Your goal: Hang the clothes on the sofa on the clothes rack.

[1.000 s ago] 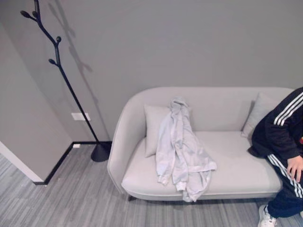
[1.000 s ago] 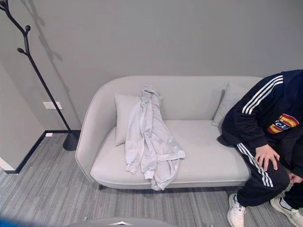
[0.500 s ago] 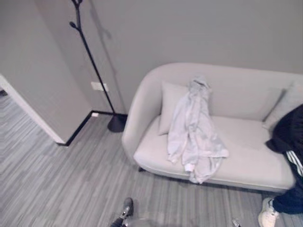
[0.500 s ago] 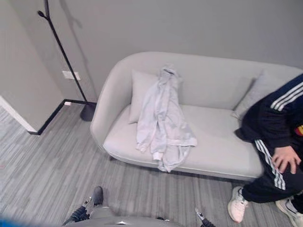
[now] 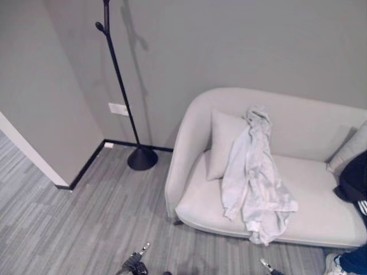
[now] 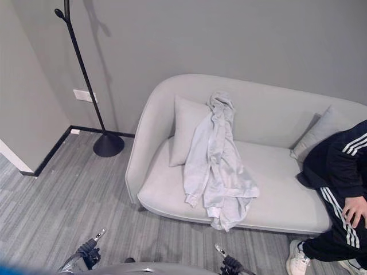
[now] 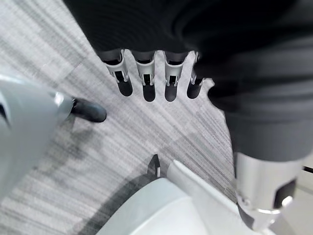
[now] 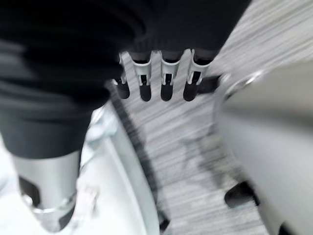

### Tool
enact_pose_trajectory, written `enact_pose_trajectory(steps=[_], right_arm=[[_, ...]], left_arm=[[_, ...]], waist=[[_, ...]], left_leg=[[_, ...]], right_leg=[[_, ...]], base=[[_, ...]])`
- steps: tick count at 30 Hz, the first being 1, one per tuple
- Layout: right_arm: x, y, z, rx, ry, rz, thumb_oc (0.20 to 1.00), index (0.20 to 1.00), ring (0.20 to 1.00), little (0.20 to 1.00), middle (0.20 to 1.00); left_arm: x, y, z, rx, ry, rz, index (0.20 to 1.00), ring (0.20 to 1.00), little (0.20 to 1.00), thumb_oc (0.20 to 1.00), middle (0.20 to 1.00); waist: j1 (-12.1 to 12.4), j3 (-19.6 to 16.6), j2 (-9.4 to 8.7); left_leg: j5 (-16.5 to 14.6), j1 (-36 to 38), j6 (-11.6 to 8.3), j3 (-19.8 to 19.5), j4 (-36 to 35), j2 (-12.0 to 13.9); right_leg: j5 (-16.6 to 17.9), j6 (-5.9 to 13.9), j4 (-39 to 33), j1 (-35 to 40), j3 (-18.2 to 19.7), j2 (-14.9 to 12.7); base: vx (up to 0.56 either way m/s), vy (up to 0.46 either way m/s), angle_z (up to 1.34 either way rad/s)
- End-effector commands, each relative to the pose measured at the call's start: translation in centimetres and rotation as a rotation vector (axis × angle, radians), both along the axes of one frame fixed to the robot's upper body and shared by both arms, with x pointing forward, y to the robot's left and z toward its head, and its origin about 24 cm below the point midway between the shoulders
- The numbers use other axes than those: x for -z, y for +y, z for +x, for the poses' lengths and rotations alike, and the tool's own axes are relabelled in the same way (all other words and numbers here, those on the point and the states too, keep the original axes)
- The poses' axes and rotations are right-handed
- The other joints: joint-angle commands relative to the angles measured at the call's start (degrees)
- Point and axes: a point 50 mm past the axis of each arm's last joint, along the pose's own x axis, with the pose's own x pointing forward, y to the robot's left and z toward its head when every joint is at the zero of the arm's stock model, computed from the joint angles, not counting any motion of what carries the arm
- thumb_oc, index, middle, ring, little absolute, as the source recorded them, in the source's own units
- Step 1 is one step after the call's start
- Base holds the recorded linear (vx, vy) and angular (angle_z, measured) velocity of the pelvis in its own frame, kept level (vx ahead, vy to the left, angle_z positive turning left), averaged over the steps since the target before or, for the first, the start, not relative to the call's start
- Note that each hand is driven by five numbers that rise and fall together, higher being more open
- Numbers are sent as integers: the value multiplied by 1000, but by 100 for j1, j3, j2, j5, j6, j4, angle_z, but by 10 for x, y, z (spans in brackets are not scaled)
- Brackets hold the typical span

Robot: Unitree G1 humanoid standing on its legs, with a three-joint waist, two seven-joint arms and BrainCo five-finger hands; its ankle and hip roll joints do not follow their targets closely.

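Nearest, the left hand (image 7: 146,83) and the right hand (image 8: 156,81) hang low over the grey floor (image 6: 63,200), fingers straight and relaxed, both empty. Farther on, the light grey hooded jacket (image 6: 217,163) lies draped over the cushion (image 6: 186,129) and the seat of the sofa (image 6: 264,195). The black coat rack (image 6: 86,80) stands beside the sofa, by the wall. A person (image 6: 338,189) sits at the far end. It seems the approach step; next, step closer and reach for the jacket.
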Motion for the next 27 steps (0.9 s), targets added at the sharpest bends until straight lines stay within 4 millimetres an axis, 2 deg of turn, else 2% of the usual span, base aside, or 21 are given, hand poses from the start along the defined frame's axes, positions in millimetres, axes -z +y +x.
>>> enact_pose_trajectory(steps=[1,3,4,6,9,10,12,13,14,15,18,19,22,23,25,26,27], right_arm=[[-13,-26,32,-66,-83,-128,1000,1000,1000,1000,1000],[-16,-26,41,-66,-112,-142,1000,1000,1000,1000,1000],[-24,-27,57,-113,-174,-203,1000,1000,1000,1000,1000],[-28,-28,64,-141,-203,-240,1000,1000,1000,1000,1000],[-58,-44,97,-229,-372,-404,1000,1000,1000,1000,1000],[-77,-57,108,-271,-433,-531,1000,1000,1000,1000,1000],[-77,-57,107,-272,-431,-533,1000,1000,1000,1000,1000],[-100,-70,122,-336,-481,-693,1000,1000,1000,1000,1000],[-108,-74,126,-365,-490,-757,1000,1000,1000,1000,1000],[-108,-74,126,-365,-490,-757,1000,1000,1000,1000,1000],[-125,-84,139,-439,-492,-904,1000,1000,1000,1000,1000],[-125,-84,139,-439,-491,-905,1000,1000,1000,1000,1000],[-139,-90,149,-483,-508,-1001,1000,1000,1000,1000,1000],[-140,-92,147,-495,-501,-1021,1000,1000,1000,1000,1000],[-140,-96,147,-495,-491,-1034,1000,1000,1000,1000,1000],[-140,-100,146,-522,-480,-1043,1000,1000,1000,1000,1000],[-143,-101,148,-529,-485,-1052,1000,1000,1000,1000,1000]], left_arm=[[3,-4,-7,49,41,18,1000,1000,1000,1000,1000],[2,-3,-7,46,43,22,1000,1000,1000,1000,1000],[3,-2,-10,44,49,29,1000,1000,1000,1000,1000],[3,-2,-12,40,51,34,1000,1000,1000,1000,1000],[2,2,-16,16,41,52,1000,1000,1000,1000,1000],[2,2,-16,11,36,56,1000,1000,1000,1000,1000],[2,1,-17,12,37,56,1000,1000,1000,1000,1000],[1,-1,-11,4,17,66,1000,1000,1000,1000,1000],[1,-5,-6,10,0,63,1000,1000,1000,1000,1000],[1,-5,-6,10,0,63,1000,1000,1000,1000,1000],[-1,-13,5,56,-32,63,1000,1000,1000,1000,1000],[-1,-14,6,56,-32,63,1000,1000,1000,1000,1000],[-1,-17,8,90,-34,62,1000,1000,1000,1000,1000],[0,-18,7,112,-27,63,1000,1000,1000,1000,1000],[0,-18,6,111,-22,67,1000,1000,1000,1000,1000],[1,-18,1,118,-9,67,1000,1000,1000,1000,1000],[2,-21,0,131,-4,61,1000,1000,1000,1000,1000]], waist=[[-59,308,168],[-72,399,208],[-108,478,319],[-138,500,328],[-261,602,442],[-308,683,506],[-306,689,518],[-340,786,507],[-352,832,461],[-351,833,462],[-394,886,393],[-385,907,414],[-423,881,320],[-392,805,232],[-395,749,205],[-401,647,244],[-409,620,287]], left_leg=[[-340,-409,46,-279,506,85],[-389,-289,122,-245,463,35],[-484,-35,200,-157,335,-22],[-492,120,214,-137,219,-69],[-520,372,188,-121,41,-70],[-567,506,141,-126,-5,-35],[-567,517,137,-127,-7,-23],[-674,682,55,-130,15,10],[-617,687,56,-68,25,-11],[-617,688,56,-68,24,-11],[-736,856,-66,-153,67,54],[-766,884,-71,-148,78,75],[-867,1085,-171,-254,88,131],[-959,1214,-212,-398,69,83],[-963,1316,-267,-465,38,148],[-956,1420,-363,-607,5,383],[-944,1423,-384,-664,-15,479]], right_leg=[[-338,185,1358,147,-164,-150],[-274,163,1690,30,-201,-237],[-416,140,2053,-104,-445,-290],[-484,127,2087,-159,-469,-263],[-865,33,1707,-430,-462,-10],[-935,57,1181,-496,-514,76],[-925,52,1156,-472,-523,93],[-706,199,199,-507,-447,168],[-415,214,-150,-590,-403,155],[-413,214,-154,-587,-403,157],[2,429,-861,-814,-35,49],[-1,434,-874,-779,-37,72],[203,512,-1005,-996,326,69],[193,517,-1014,-888,416,96],[196,530,-848,-909,453,150],[26,441,-594,-959,484,335],[-41,405,-509,-957,429,391]], base=[[137,307,5],[92,199,-3],[124,191,3],[102,125,1],[84,15,-23],[67,-37,-20],[72,-72,-10],[84,-159,5],[84,-159,-5],[28,-99,-17],[167,-170,2],[144,-139,-8],[244,-194,8],[383,-293,21],[308,-246,39],[266,-247,55],[267,-250,65]])
